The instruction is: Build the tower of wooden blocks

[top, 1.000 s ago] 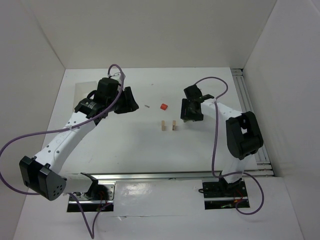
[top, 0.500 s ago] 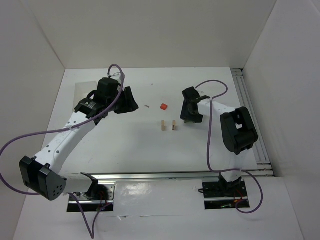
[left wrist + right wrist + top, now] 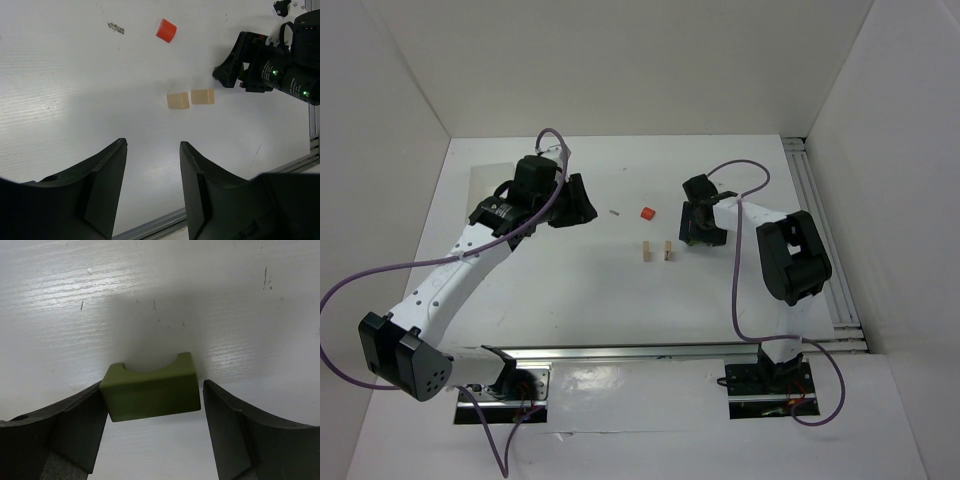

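Green arch block [image 3: 149, 385] is sitting flat on the counter [image 3: 580, 290] with the right gripper [image 3: 701, 237] straddling it. Its jaws are spread: one finger looks to be touching the block's side while the other is standing clear, so nothing's being held. The right tan block [image 3: 668, 250] and left tan block [image 3: 646, 251] are standing near it, and the red piece [image 3: 647, 213] is lying farther back. Centring before closing is probably the trick here, otherwise it's risking shoving the block sideways. The left gripper [image 3: 152, 146] is hanging half open and empty, well apart.
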Robot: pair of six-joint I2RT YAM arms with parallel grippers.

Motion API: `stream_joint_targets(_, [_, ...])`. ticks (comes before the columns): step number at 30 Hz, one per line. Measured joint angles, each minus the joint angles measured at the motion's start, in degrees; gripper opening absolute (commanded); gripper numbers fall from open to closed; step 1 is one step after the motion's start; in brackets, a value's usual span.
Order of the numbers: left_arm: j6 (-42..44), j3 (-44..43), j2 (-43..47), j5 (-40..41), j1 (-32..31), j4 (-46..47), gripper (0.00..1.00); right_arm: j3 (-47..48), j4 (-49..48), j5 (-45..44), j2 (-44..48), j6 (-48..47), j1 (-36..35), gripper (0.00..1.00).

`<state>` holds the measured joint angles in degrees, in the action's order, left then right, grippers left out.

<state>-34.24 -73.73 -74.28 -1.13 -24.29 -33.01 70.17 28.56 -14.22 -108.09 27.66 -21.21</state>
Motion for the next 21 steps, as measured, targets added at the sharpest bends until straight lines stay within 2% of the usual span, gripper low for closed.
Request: stream_joint_targets(21, [0.02,0.00,-0.98,-0.70,0.00,0.00,0.57,0.33,-0.26,0.00,0.04,-6.99,-0.39,0.79])
